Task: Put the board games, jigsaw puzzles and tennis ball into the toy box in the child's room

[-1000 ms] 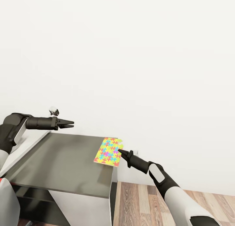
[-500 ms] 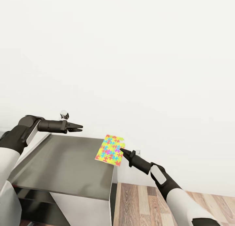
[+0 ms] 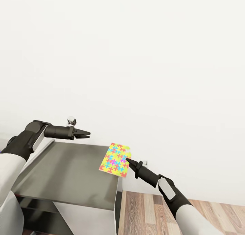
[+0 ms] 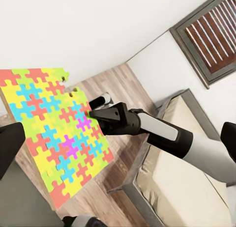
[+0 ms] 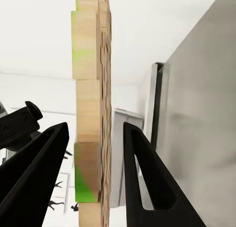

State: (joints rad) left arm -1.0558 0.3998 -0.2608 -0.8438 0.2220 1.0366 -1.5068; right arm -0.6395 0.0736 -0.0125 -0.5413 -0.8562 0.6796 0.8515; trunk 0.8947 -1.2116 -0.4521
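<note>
Puzzle board (image 3: 116, 159) pinched at its edge in my right hand (image 3: 128, 160), tilted up and lifted off the dark grey tabletop (image 3: 64, 174), above its far right corner, at 1 o'clock from the surface's middle. Right wrist view: my fingers (image 5: 145, 178) bracket the board's wooden edge (image 5: 92, 114). My left hand (image 3: 86, 135), at 11 o'clock, hovers with fingers wide open, gripping nothing. Plank floor (image 3: 149, 211) at 5 o'clock.

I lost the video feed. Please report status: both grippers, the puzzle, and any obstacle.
Right gripper shut on jigsaw puzzle, held tilted above dark cabinet top. Left gripper empty, jaws open. No obstacle seen near the puzzle.
</note>
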